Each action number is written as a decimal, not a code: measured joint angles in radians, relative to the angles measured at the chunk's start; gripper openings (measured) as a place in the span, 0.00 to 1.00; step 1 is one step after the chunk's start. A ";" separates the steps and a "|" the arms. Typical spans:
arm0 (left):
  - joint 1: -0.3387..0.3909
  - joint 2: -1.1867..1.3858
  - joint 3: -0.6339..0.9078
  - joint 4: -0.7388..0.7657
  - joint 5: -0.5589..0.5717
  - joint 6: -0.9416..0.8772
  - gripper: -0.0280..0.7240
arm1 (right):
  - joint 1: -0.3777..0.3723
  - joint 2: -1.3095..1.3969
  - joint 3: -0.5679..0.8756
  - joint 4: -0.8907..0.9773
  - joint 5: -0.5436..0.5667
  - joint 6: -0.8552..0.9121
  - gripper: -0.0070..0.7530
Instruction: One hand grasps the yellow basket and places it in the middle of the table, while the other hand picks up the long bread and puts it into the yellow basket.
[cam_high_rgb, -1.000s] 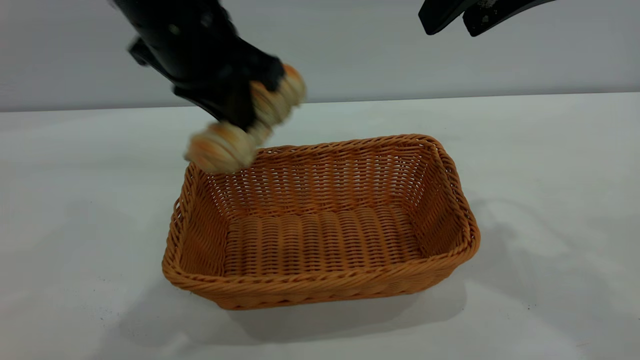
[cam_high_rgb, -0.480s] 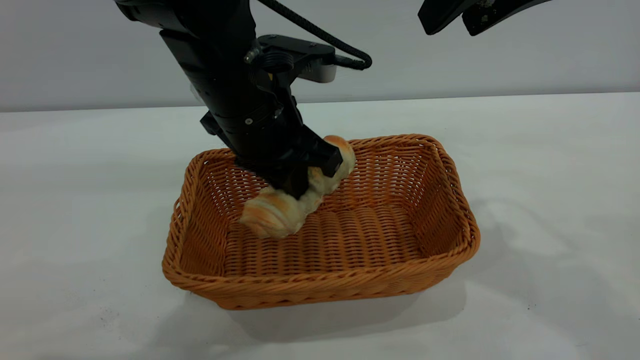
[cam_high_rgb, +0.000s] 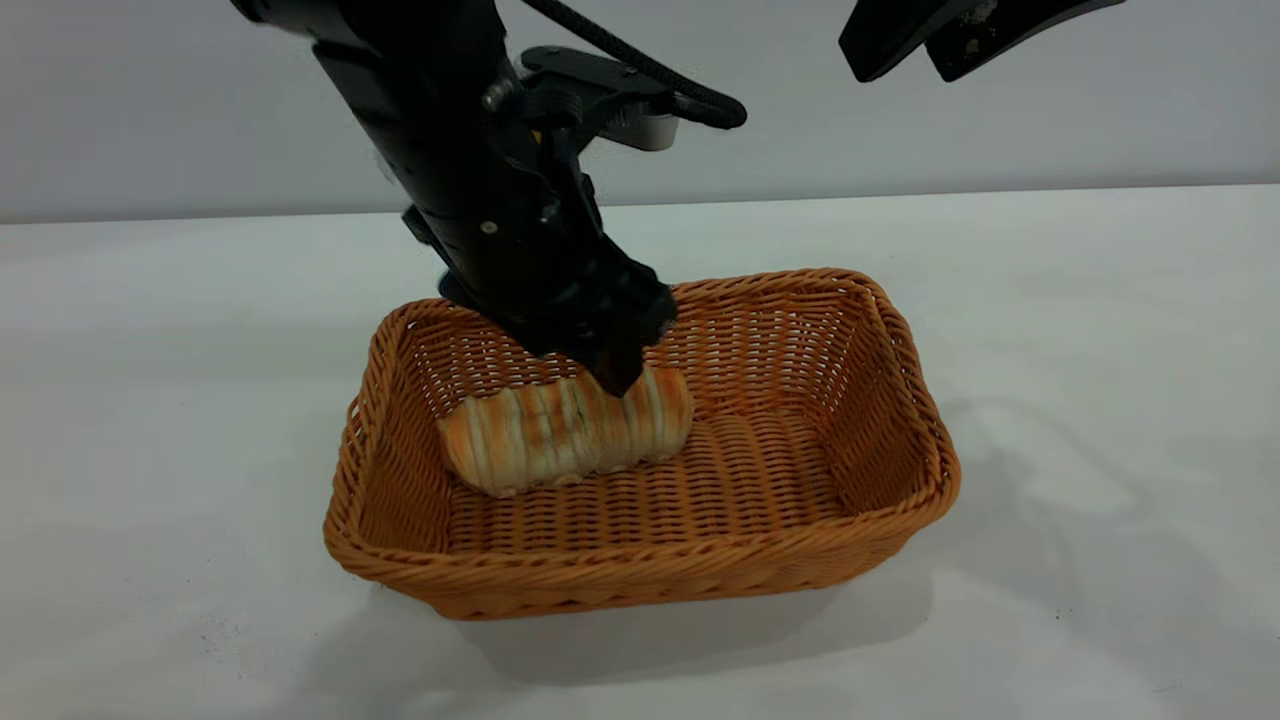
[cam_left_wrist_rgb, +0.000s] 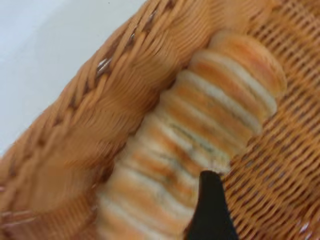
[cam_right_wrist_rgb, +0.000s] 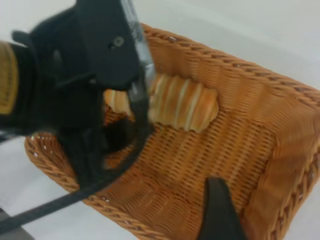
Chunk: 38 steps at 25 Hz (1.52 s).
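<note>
Fingertips of the left end effector (cam_high_rgb: 612, 375) are open just above the long bread. It lies on the yellow basket's (cam_high_rgb: 900, 330) floor on the counter (cam_high_rgb: 1100, 300). Likely light and soft: grip mid-length, gently. The right end effector (cam_high_rgb: 905, 45) hangs spread, high up.

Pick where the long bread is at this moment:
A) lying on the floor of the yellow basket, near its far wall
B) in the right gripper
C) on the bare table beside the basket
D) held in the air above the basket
A: the long bread lies level on the woven floor of the yellow basket, with the left gripper right above it.
</note>
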 joint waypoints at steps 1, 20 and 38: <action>0.000 -0.017 0.000 0.011 0.019 0.011 0.83 | 0.000 -0.009 0.000 -0.007 0.001 -0.004 0.72; 0.064 -0.637 0.004 0.093 0.395 0.026 0.74 | 0.000 -0.419 0.001 -0.125 0.342 0.050 0.72; 0.064 -1.358 0.355 0.000 0.758 0.053 0.74 | 0.000 -0.942 0.247 -0.131 0.526 0.075 0.72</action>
